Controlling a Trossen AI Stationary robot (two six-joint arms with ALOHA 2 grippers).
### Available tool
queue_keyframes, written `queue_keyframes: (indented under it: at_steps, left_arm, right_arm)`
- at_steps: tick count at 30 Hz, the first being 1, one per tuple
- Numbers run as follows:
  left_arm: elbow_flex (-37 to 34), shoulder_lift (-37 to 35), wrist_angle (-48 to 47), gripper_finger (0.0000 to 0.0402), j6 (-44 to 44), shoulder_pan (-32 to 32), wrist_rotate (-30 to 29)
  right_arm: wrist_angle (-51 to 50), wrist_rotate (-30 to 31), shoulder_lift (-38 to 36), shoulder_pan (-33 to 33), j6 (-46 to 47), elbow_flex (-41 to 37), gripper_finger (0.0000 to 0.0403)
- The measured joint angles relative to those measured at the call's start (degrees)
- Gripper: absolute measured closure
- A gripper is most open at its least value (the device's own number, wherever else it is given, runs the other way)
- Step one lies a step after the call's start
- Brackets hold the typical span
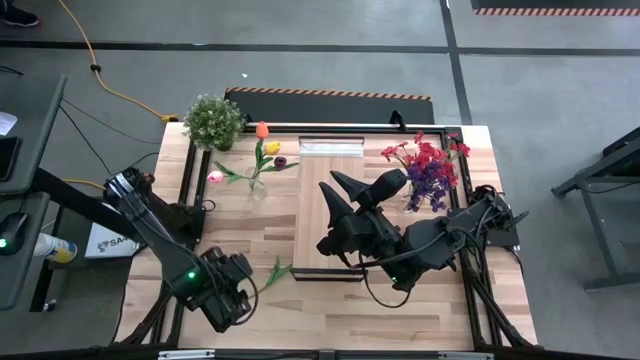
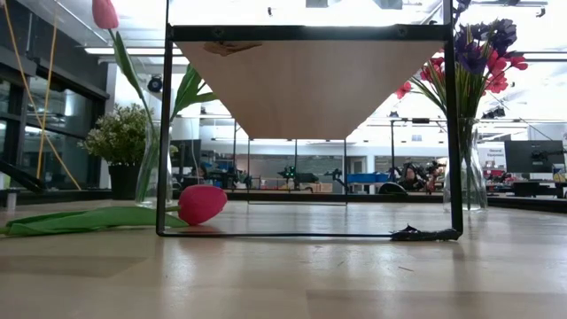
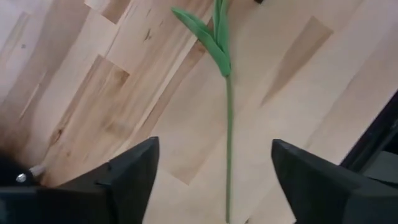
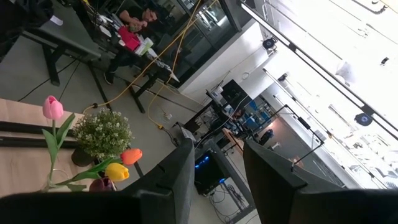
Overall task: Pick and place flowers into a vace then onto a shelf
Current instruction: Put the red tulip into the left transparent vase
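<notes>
Surveying: we list what lies on the pale planked wooden tabletop [image 1: 400, 310], and why each item sits where it does.
Loose flower: a thin green artificial stem with long leaves [image 3: 227, 112] lies flat on the tabletop, near the front left corner of the shelf. It is not yet in any vase.
Pink head: a pink tulip head [image 2: 202, 204] rests on the tabletop just beside the shelf's dark leg. We judge it belongs to that loose stem.
Left gripper: the left gripper [image 3: 214, 142] hovers low over the stem with its fingers spread wide to either side. It pinches nothing, and we read this as lining up for a grasp.
Right gripper: the right gripper [image 4: 217, 143] is raised above the shelf and points out into the room. Its fingers stand apart with nothing between them, so we take this arm to be waiting.
Shelf: the long narrow light-wood board [image 1: 312, 170] carries no vase.
Tulip vase: a clear glass vase [image 1: 258, 186] holds pink, orange, yellow and maroon heads, left of the shelf.
Bouquet: red and purple flowers [image 1: 428, 165] stand in a second vase, right of the shelf.
Potted plant: a bushy pale-green plant [image 1: 213, 120] sits at the back left, apart from the work.
</notes>
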Motion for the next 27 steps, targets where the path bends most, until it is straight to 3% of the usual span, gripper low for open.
queue_keyframes:
  at_steps: [8, 16, 27]
  left_arm:
    - [-8.83, 0.01, 10.37, 0.0019, 0.5, 0.0, 2.68]
    - [-15.41, 0.02, 23.04, 0.003, 3.56, 0.0, 2.82]
    - [-17.19, 0.02, 26.37, 0.0049, 6.23, 4.51, 5.26]
  right_arm:
    - [0.0, -0.02, 0.0, 0.0, 0.05, -0.01, 0.0273]
    - [0.0, -0.06, 0.0, 0.0, 0.04, -0.01, 0.0273]
    - [-1.17, -0.1, 0.0, 0.0, 0.02, 0.0, 0.0273]
